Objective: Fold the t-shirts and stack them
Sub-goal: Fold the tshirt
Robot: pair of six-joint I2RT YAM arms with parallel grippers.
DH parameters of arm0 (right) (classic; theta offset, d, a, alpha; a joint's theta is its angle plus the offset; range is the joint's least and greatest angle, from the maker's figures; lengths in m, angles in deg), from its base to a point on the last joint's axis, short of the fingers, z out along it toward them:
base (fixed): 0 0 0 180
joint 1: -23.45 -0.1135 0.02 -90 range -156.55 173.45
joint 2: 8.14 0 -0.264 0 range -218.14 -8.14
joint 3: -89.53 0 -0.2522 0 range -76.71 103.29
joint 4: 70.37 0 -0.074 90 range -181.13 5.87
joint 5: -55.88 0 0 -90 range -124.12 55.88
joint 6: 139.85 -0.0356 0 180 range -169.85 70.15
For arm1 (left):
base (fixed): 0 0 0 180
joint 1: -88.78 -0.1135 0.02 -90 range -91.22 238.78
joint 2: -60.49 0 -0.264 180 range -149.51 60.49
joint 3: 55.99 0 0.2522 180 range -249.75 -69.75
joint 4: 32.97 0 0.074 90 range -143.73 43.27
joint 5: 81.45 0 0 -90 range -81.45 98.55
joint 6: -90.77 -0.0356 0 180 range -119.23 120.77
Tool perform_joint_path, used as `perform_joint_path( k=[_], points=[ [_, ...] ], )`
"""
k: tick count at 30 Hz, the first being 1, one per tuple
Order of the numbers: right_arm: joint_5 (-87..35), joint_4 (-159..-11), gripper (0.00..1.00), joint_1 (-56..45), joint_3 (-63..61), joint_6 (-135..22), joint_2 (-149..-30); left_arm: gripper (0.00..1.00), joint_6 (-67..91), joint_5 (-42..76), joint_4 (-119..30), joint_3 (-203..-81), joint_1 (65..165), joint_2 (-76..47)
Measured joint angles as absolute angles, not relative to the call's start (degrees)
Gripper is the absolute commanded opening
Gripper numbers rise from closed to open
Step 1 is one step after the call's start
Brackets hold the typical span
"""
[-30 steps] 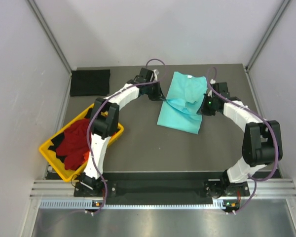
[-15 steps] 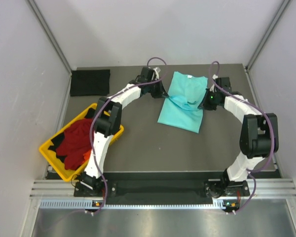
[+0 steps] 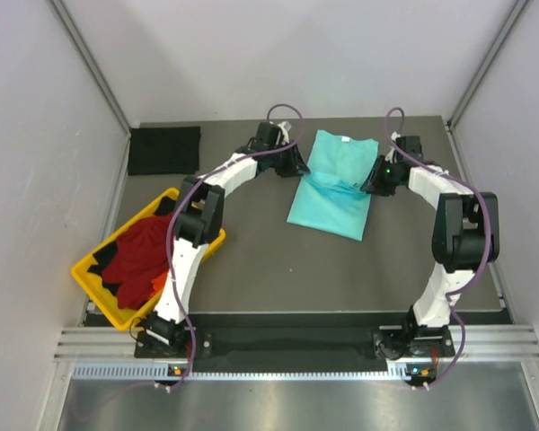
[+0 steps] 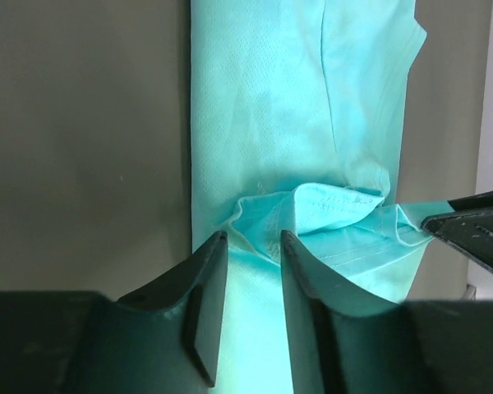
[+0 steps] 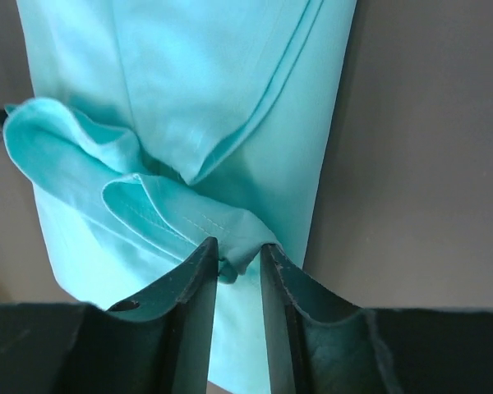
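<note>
we've got the mint-teal t-shirt [image 3: 334, 184] stretched out lengthwise near the far edge of the tabletop [image 3: 269, 260], a touch right of centre. the left claw [image 4: 252, 242] is down at the shirt's left side, fingers parting to let go of a raised fold of hem. on the other side the right claw [image 5: 238, 250] is opening at the same teal cloth, with a small bunch of stitched hem loose between its tips at the shirt's right edge. between the two claws the lifted hem runs across the shirt as a loose, rumpled ridge. the rest of the cloth lies flat on the tabletop, its long sides already folded in.

at the far left corner we see a black shirt [image 3: 164, 150] lying flat as a neat folded rectangle, well apart from both arms. by the near left corner sits the yellow tray [image 3: 88, 274], turned at an angle. a crumpled red shirt [image 3: 139, 256] is heaped in it, dark cloth shows beneath, and a sliver of orange cloth [image 3: 159, 284] peeks out at the tray's near side.
</note>
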State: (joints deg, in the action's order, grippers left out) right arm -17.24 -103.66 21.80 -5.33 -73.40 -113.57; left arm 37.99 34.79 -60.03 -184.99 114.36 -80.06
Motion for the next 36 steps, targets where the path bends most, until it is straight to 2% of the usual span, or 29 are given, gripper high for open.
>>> perform_joint_path(
  k=[5, 10, 14, 22, 26, 36],
  points=[
    [-17.74, -104.42, 0.31, 22.50, -2.23, -73.67, -113.96, 0.41, 36.17, 34.11, -59.88, -185.10, 113.86, -79.67],
    [-19.14, -105.64, 0.31, 22.50, -3.08, -74.10, -110.97, 0.39, 34.47, 33.35, -59.59, -180.62, 113.64, -75.01],
    [-20.21, -106.47, 0.36, 22.45, -5.31, -74.52, -106.70, 0.37, 33.24, 33.41, -58.70, -176.33, 113.79, -70.38],
    [-20.73, -106.12, 0.16, 21.01, -7.56, -75.09, -105.26, 0.27, 31.91, 34.37, -57.87, -174.00, 115.52, -68.41],
    [-20.71, -106.10, 0.13, 19.11, -8.46, -75.44, -105.72, 0.23, 31.89, 34.94, -57.52, -174.06, 116.74, -68.81],
    [-21.15, -104.49, 0.13, 18.30, -6.93, -75.39, -114.05, 0.23, 31.93, 35.66, -57.47, -179.33, 118.16, -77.44]
  ],
)
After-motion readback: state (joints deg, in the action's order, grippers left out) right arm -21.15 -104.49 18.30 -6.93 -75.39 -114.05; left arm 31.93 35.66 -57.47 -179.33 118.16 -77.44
